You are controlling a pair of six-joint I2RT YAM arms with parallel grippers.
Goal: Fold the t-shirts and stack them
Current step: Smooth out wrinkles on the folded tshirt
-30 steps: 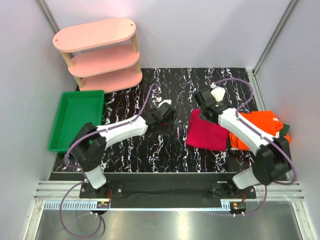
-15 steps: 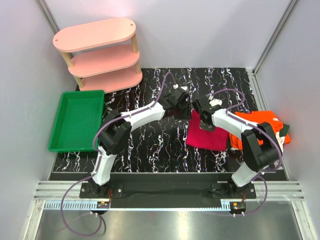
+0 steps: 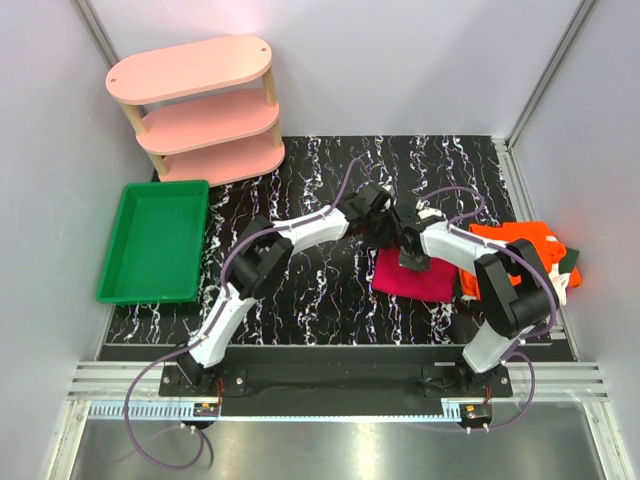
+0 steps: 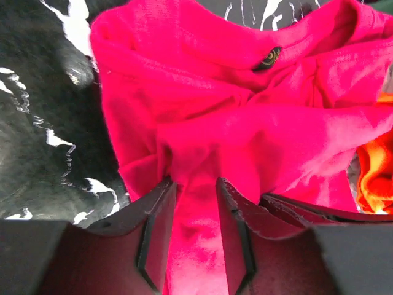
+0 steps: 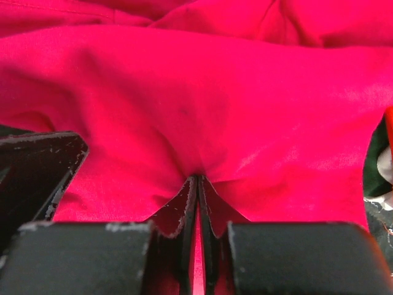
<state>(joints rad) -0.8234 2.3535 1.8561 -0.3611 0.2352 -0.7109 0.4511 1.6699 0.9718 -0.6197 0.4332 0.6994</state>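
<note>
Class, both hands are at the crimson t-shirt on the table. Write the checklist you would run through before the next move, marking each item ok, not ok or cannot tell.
1. right hand pinching the crimson t-shirt: ok, its fingers are shut on a fold.
2. left hand gripping the same shirt: cannot tell. Cloth lies between its fingers, but they stand apart.
3. Both hands at one shirt, not two: ok.
4. orange t-shirt out of either grip: ok. It lies beside the crimson one, on its right.
5. Crimson cloth lying smooth: not ok. It is bunched and wrinkled around both hands.
</note>
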